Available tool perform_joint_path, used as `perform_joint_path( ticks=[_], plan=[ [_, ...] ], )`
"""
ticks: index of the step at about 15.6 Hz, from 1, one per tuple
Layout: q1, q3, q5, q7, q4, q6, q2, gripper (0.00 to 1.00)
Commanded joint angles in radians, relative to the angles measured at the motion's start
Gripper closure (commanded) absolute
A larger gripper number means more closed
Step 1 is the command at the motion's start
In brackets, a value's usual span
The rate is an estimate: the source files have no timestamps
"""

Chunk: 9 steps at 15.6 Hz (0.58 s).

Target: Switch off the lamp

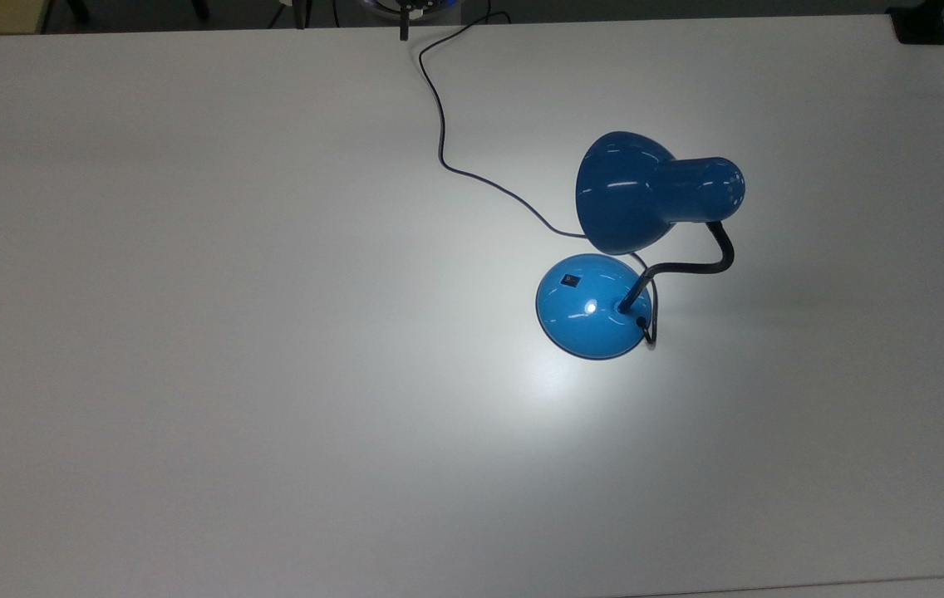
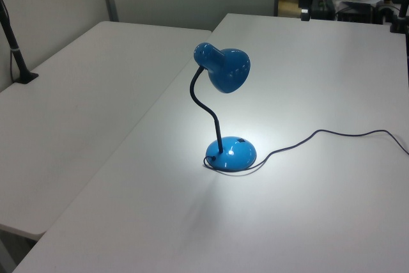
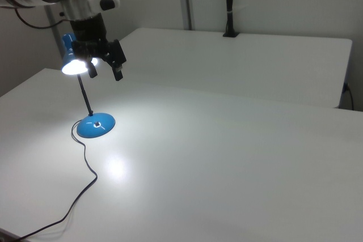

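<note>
The blue lamp (image 1: 630,195) stands on the white table (image 1: 189,374), right of centre in the top view. It is lit and throws a bright patch around its domed base (image 1: 592,316). The small black switch (image 1: 572,280) sits on the base's upper left in the top view. A bent black gooseneck (image 1: 709,262) carries the shade, and the thin cord (image 1: 439,124) runs to the table's far edge. In the right view my gripper (image 3: 105,73) hangs open and holds nothing, high above the table, and it overlaps the lit shade (image 3: 74,63). The lamp (image 2: 227,68) also stands mid-table in the left view.
A second white table (image 2: 96,81) adjoins along a seam in the left view. A black post (image 3: 228,4) stands clamped at its far edge. A black clamp (image 1: 921,25) sits at the top view's upper right corner. Wide bare tabletop surrounds the lamp.
</note>
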Motion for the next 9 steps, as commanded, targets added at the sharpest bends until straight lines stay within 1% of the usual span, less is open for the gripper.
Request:
perform_joint_path(
  ticks=[1,9],
  plan=[
    [0.001,0.003,-0.002,0.017,-0.001,-0.024,-0.002,0.0],
    [-0.002,0.0,-0.004,0.002,0.001,-0.061,-0.002,0.0]
  ],
)
